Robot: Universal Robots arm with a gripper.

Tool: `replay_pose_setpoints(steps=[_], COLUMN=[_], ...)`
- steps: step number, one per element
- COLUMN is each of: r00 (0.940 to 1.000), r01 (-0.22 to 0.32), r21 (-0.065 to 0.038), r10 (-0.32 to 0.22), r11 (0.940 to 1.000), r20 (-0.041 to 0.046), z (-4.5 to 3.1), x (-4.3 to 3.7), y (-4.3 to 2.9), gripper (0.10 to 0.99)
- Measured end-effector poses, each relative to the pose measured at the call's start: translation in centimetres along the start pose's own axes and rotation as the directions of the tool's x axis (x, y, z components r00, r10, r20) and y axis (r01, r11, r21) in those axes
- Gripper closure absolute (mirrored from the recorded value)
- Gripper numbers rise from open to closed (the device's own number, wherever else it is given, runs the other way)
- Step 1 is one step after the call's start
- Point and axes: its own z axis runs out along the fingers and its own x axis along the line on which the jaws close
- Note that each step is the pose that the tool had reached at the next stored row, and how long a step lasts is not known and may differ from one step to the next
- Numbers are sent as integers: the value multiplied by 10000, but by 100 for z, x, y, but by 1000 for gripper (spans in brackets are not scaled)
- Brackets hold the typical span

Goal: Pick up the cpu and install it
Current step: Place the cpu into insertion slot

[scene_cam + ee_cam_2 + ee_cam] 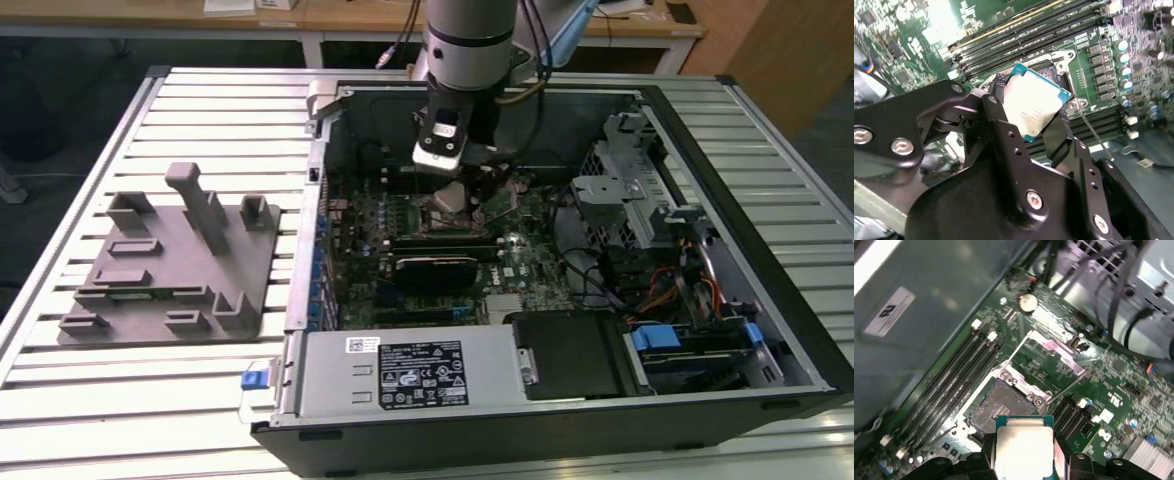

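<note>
cpu (1034, 102): flat square, silvery top, teal edge, clamped in pincer (1030, 114) above open socket (999, 407).

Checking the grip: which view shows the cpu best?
The second wrist view: the cpu shows nearly whole, held in the gripper. The first wrist view cuts it at the frame edge; the exterior view shows its pale top.
</note>
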Motion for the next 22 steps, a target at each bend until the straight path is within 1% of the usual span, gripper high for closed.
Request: replay_pose_setpoints(steps=[3, 5, 8, 11, 14, 16, 19, 22], r00=[9985, 9959, 9895, 9803, 9678, 9581, 9413, 9211], r01=[-539, -907, -1444, -1974, -2515, -2861, -3373, -3891], r21=[15, 24, 36, 46, 56, 62, 69, 75], r10=[539, 907, 1444, 1974, 2514, 2860, 3372, 3889], r11=[9985, 9959, 9895, 9803, 9678, 9582, 9414, 9212], r20=[23, 39, 63, 87, 113, 130, 156, 183], z=[4, 7, 11, 17, 27, 33, 43, 54], x=[0, 0, 0, 0, 1, 1, 1, 1], y=[0, 0, -1, -1, -1, -1, -2, -2], gripper=[541, 541, 541, 541, 541, 541, 541, 541])
